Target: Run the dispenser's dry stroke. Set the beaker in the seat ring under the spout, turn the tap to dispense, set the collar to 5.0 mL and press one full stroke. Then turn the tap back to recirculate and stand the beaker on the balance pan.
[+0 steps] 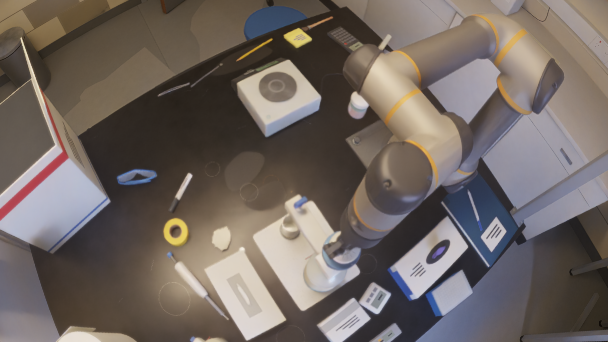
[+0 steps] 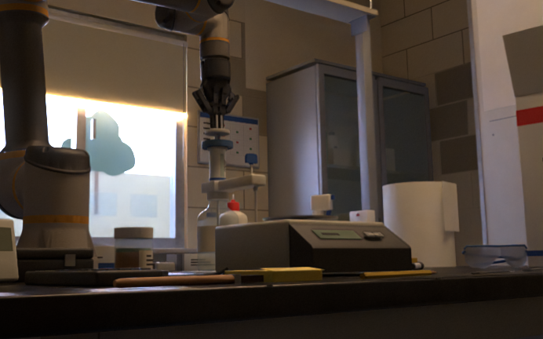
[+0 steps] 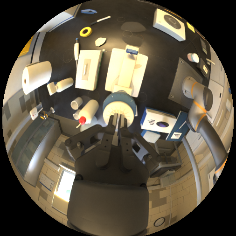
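Observation:
The dispenser (image 1: 320,260) stands on its white base plate near the front of the bench, with a white plunger cap (image 2: 217,131) above a blue collar (image 2: 217,144). My gripper (image 2: 216,120) is closed and empty, pointing straight down, its fingertips on top of the plunger cap (image 3: 119,113). The spout arm (image 2: 236,182) reaches out to the blue tap (image 1: 300,202). The beaker (image 1: 289,226) stands under the spout on the base plate. The balance (image 1: 278,96) sits at the far side of the bench, its round pan bare.
A white tray (image 1: 246,294) lies left of the base plate, with a pipette (image 1: 196,285) beside it. Boxes and a notebook (image 1: 481,218) lie to the right. A yellow tape roll (image 1: 176,231), a marker and safety glasses (image 1: 136,176) lie further left.

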Controlling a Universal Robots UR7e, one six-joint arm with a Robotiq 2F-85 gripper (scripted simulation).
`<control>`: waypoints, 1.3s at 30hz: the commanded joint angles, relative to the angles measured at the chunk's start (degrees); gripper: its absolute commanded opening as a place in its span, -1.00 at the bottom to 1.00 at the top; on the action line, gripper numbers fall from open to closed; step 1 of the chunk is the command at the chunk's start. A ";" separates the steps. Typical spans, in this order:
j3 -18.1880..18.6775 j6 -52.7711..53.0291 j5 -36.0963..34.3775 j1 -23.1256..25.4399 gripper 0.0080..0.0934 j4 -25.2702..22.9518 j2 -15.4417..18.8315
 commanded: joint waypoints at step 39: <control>-0.81 0.00 0.00 0.00 -0.88 1.44 0.75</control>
